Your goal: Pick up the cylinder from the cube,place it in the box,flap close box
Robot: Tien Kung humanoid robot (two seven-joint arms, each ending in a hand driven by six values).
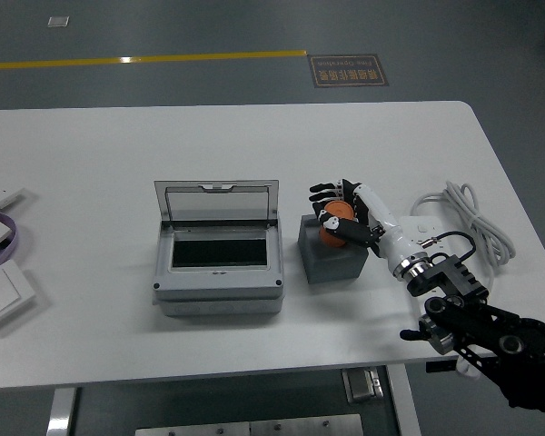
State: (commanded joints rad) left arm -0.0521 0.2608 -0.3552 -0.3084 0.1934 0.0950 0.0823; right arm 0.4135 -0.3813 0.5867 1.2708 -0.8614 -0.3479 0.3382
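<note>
Nearest the camera, the right arm (477, 322) comes in from the lower right corner, its black jointed links low over the white table (91, 163) and its white forearm angling up and left toward the table's middle. Largest on that table is the grey box (218, 263), standing left of centre with its flap lid (217, 202) raised upright at the back and its dark inside showing. Just to its right, apart from it, stands the grey cube (330, 254). A white cable (472, 218) lies coiled near the right edge, and white switch plates (2, 289) lie at the left edge.

On top of the cube sits the orange cylinder (331, 225). The right hand (352, 211) is laid over it from the right, palm toward the cube, black fingertips (325, 192) curled over the cylinder's far side and the thumb across its near side. The fingers are closed around the cylinder, which rests on the cube.
</note>
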